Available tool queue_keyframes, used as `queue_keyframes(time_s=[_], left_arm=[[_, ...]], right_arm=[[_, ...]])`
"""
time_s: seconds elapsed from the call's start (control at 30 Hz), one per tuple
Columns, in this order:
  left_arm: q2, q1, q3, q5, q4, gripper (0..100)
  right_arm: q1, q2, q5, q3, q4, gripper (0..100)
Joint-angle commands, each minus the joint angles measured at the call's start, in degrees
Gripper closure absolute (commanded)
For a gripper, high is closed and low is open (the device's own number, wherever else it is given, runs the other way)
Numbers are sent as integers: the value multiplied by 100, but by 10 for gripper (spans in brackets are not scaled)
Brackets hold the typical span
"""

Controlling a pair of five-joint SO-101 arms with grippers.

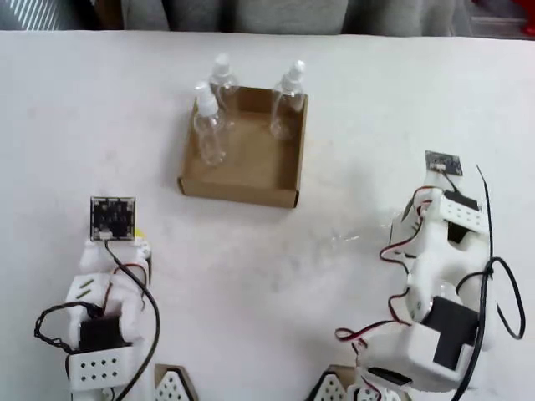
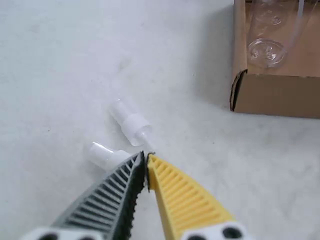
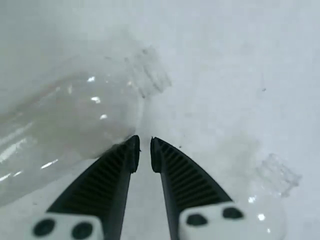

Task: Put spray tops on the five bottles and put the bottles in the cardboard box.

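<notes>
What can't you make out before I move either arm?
- Right wrist view: base of the clear bottle, cut off by the edge.
- Same view: second bottle, partly behind the right jaws.
- Left wrist view: nearer spray top, partly behind the left jaws.
- Same view: cardboard box, cropped.

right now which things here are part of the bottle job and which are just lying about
Job: cardboard box; three topped bottles standing in it; two bare bottles lying down; two loose spray tops.
Not the job: table; grey furniture behind it.
</notes>
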Motion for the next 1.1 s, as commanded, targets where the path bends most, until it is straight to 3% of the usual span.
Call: queue_keyframes(time_s=[0.0, 0.33, 0.8, 1.07], left_arm=[[-40, 48, -35, -44, -62, 976], [-40, 40, -35, -44, -62, 976], [-40, 40, -35, -44, -62, 976], [-40, 40, -35, -44, -62, 975]], right_arm=[[40, 382, -237, -923, -101, 979], [-418, 1481, -879, -2681, 4, 979], [-1305, 1771, -1037, -4167, 1341, 979], [-1349, 1112, -1125, -4598, 2853, 978]])
